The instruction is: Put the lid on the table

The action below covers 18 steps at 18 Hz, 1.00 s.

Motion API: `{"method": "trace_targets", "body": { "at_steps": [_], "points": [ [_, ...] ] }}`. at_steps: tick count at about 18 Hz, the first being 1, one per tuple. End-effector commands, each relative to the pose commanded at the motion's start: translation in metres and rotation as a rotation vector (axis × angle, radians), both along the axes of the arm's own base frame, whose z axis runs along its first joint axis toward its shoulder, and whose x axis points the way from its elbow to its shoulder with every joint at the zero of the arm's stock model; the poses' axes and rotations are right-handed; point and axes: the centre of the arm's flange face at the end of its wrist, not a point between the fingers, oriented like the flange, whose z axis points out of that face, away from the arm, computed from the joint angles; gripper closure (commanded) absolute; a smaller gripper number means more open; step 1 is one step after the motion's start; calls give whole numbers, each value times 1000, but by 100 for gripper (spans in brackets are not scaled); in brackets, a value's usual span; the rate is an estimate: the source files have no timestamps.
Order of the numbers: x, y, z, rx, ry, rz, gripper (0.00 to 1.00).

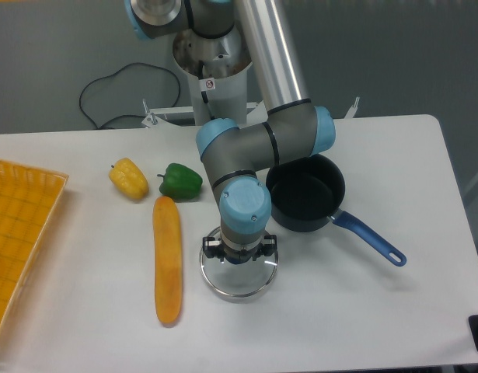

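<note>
1. Because my wrist hangs straight over it, my pincer (240,260) is mostly hidden; I cannot tell whether its fingers grip the knob or stand apart from it.
2. The round clear glass lid with a silver metal rim (239,290) sits low on or just above the large white tabletop (340,326), between the long orange carrot-shaped vegetable (167,260) and the dark saucepan with a blue handle (308,194), apart from both.
3. I judge the risk thus: letting go while the lid is off level could make it wobble or skid toward the vegetable.
4. Lifting away without fully freeing the knob could drag the lid along.
</note>
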Motion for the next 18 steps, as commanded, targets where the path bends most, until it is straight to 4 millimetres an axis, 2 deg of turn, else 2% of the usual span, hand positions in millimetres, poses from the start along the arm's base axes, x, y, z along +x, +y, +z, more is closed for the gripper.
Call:
{"method": "trace_targets", "body": {
  "at_steps": [18],
  "points": [
    [2, 3, -1, 2, 2, -5, 33]
  ]
}}
